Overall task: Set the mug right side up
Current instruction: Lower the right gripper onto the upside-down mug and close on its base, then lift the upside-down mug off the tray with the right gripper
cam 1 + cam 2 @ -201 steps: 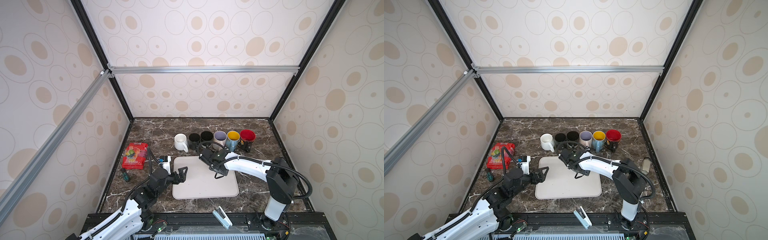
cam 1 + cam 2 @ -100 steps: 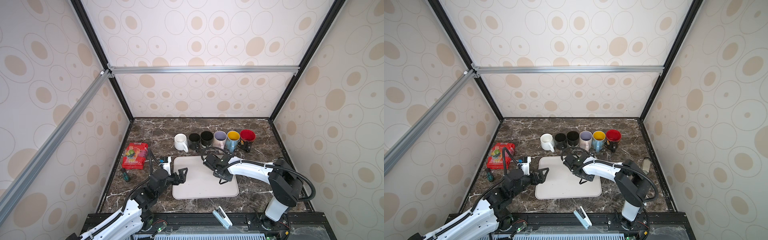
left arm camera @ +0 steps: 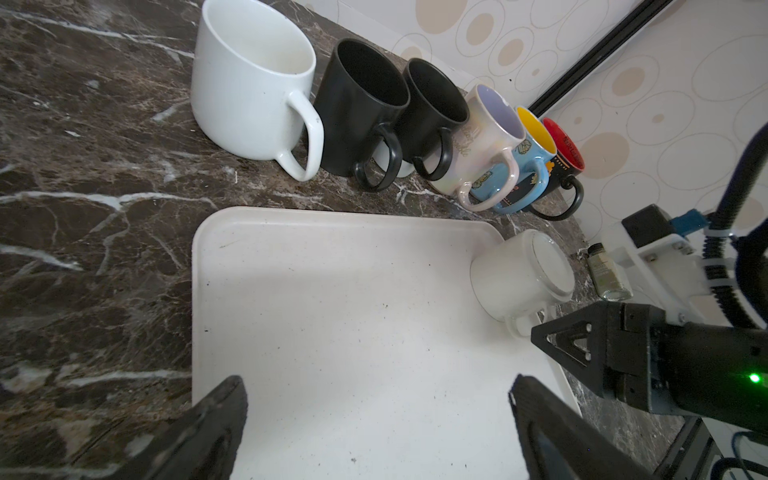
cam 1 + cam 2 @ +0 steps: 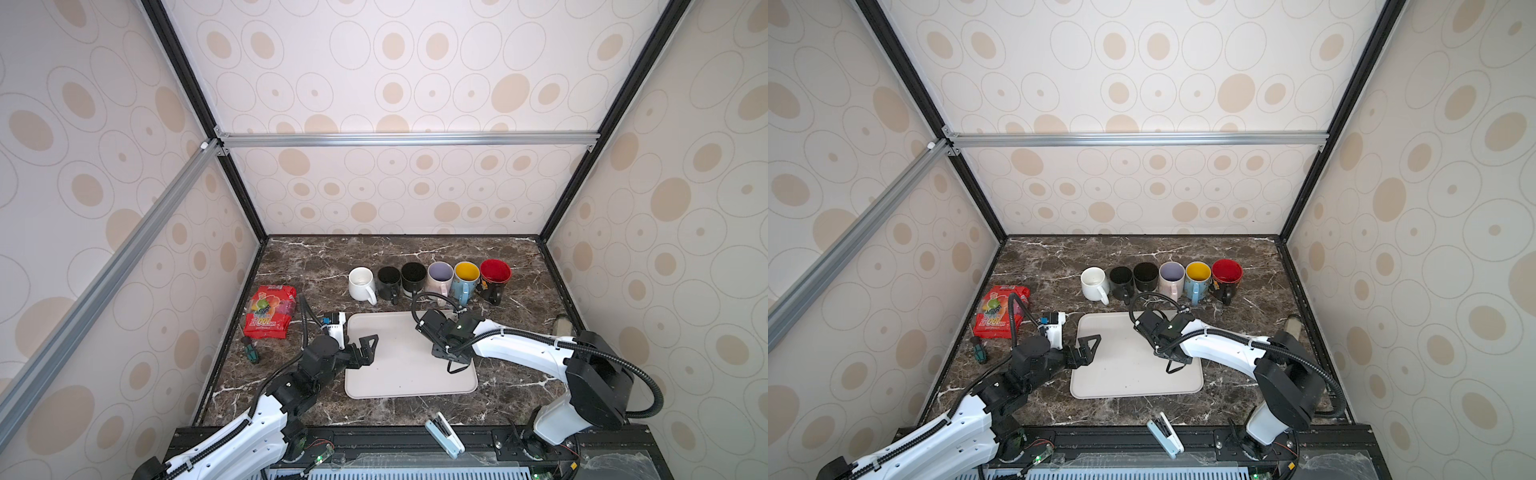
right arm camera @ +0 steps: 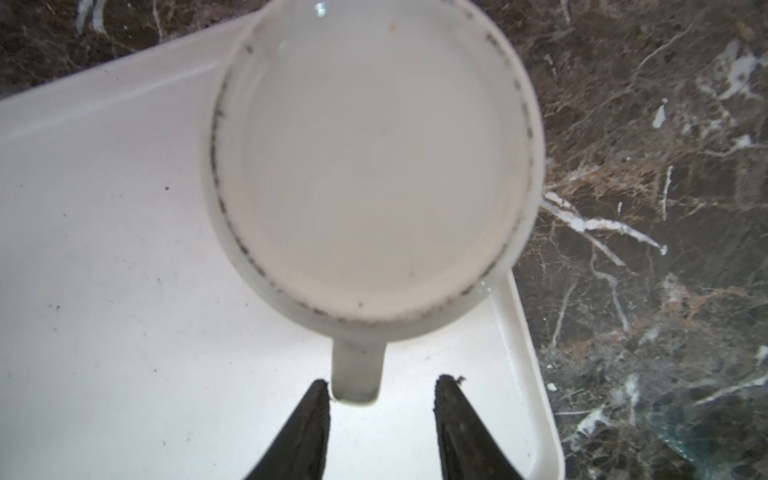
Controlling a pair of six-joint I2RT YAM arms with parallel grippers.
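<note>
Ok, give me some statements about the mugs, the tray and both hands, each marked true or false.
1. The white mug on the tray sits bottom up. True.
2. The right hand has lifted that mug. False: it rests on the tray, its handle between the hand's parted fingers.
3. Six mugs stand upright in a row behind the tray. True.
4. The left hand grips the red packet. False: it is open and empty; the packet lies apart from it.

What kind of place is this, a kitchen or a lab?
Most likely a robot test cell, not a kitchen: patterned panels on a black frame enclose a marble-look tabletop, with two arms mounted at its front edge and a staged row of mugs.
</note>
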